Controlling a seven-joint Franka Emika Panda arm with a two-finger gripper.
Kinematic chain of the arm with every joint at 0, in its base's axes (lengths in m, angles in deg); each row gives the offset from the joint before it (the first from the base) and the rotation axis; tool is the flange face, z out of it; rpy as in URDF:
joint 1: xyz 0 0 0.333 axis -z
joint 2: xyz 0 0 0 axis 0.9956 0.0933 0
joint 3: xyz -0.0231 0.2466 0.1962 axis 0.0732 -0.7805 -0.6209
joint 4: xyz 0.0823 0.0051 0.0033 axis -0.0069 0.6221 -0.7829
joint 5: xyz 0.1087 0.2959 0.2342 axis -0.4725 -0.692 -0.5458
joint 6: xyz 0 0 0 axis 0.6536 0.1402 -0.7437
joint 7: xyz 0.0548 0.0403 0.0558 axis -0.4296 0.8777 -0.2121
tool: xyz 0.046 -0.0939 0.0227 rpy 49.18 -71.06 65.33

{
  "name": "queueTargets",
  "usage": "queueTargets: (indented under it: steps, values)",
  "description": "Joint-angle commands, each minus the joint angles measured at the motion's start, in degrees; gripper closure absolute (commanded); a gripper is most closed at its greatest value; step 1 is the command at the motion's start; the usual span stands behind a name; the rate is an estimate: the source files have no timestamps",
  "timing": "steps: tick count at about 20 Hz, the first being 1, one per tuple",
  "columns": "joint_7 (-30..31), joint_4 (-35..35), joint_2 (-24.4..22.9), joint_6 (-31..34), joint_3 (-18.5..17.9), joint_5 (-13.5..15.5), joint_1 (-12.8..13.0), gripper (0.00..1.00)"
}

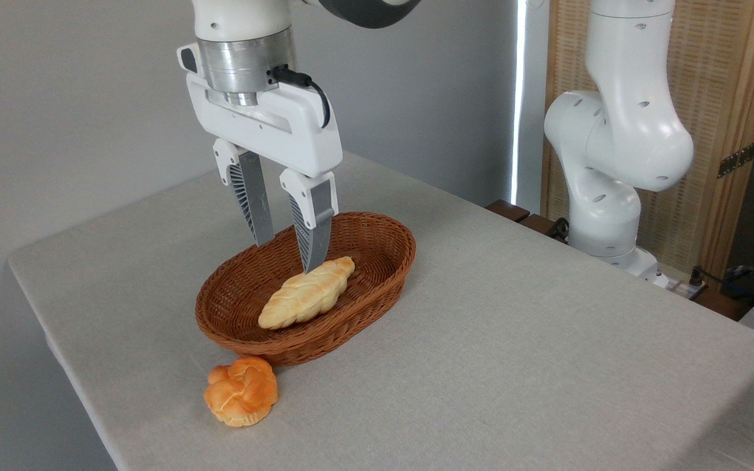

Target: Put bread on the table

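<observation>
While the tool [283, 256] is hanging over the wicker basket [377, 288], its two ribbed fingers are standing a little apart and gripping nothing, their tips pointing down from well above the height of a braided loaf [307, 292]. One loaf is lying lengthwise inside the basket, pale and golden. One small knotted bun, the bread [241, 390], is sitting on the grey cloth of the counter [514, 340], just outside the basket's front rim and near the counter's left edge, with nothing covering it or blocking the way to it. One white robot arm [612, 150] is rising from its base at the far right edge of the counter, beside a woven wooden screen [730, 98]. Some cables and dark clutter are showing at the far right, too small to make out.
</observation>
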Motion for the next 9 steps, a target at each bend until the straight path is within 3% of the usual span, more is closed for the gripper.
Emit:
queueTargets:
  steps: [1,9]
  values:
    - [1.4,-4.7,2.8,2.6,0.4,0.4,-0.4,0.0]
    - [1.8,-4.9,2.9,3.4,2.4,0.0,-0.6,0.0]
